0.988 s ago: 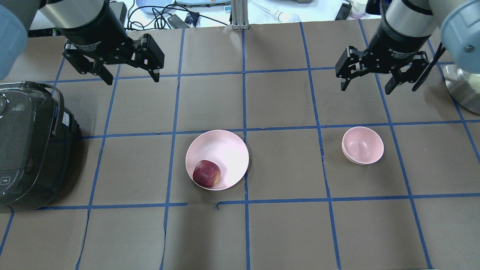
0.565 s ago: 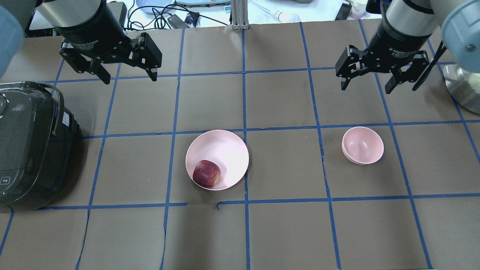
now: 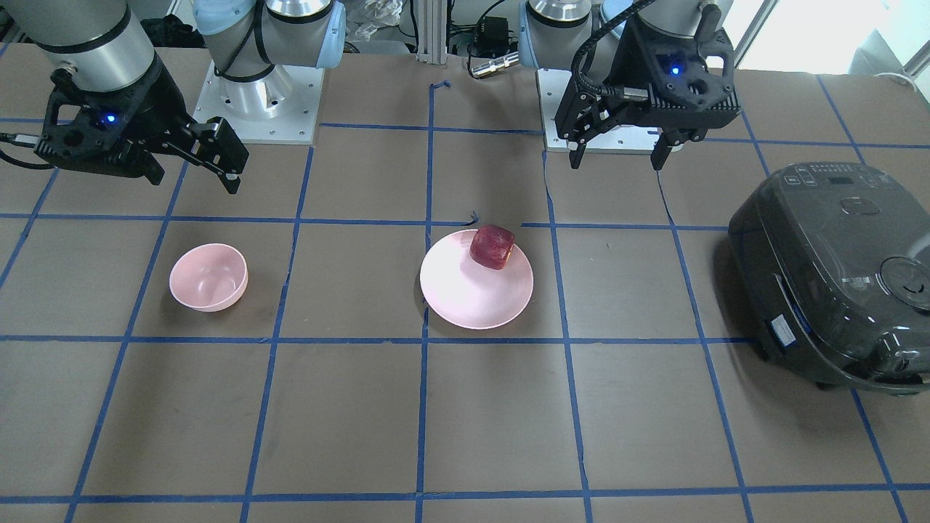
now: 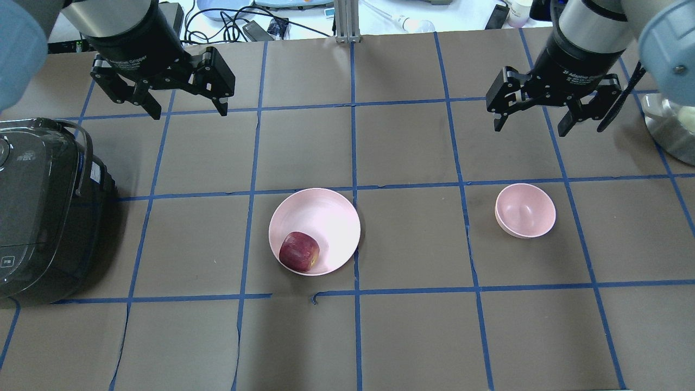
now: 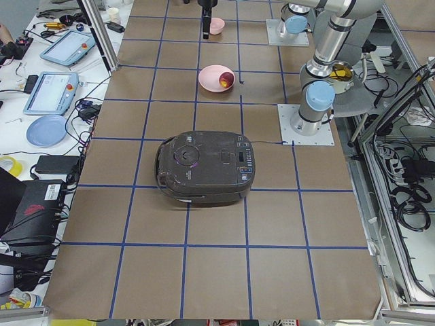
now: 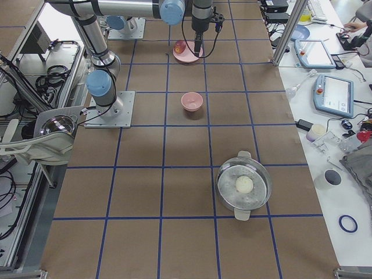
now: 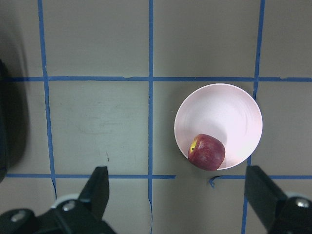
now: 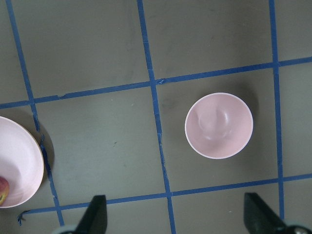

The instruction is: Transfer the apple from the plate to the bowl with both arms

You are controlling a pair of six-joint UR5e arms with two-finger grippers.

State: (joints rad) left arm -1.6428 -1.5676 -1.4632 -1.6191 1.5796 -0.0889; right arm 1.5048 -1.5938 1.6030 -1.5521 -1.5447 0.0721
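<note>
The jaws of the left gripper [image 4: 190, 108] stand wide apart with nothing between them, touching nothing, and they hang in the air above the far part of the surface [image 4: 412, 336]. In the left wrist-mounted view the 2 black tips show at the lower corners, and the plate [image 4: 323, 217] lies ahead of them, toward the right one. The jaws of the right gripper [image 4: 529, 127] are spread just as wide, also bare and clear of everything. In the right wrist-mounted view their 2 tips frame the bowl [image 4: 525, 210], which sits upright ahead of them with its hollow bare. A blue light glows on each gripper body in the front-facing view. The apple [image 4: 299, 251] rests on the plate, at the rim on the robot's side and toward its left, with its yellowish patch turned toward that rim. The plate lies near the middle of the surface, its edge just meeting a blue tape line [image 4: 355, 163]. The bowl stands well apart from the plate, on the robot's right, inside 1 taped square. On the robot's left, well apart from the plate, a dark rice cooker [image 4: 38, 212] sits with its lid down. At the right edge of the overhead view part of a metal pot [image 4: 670, 133] shows.
</note>
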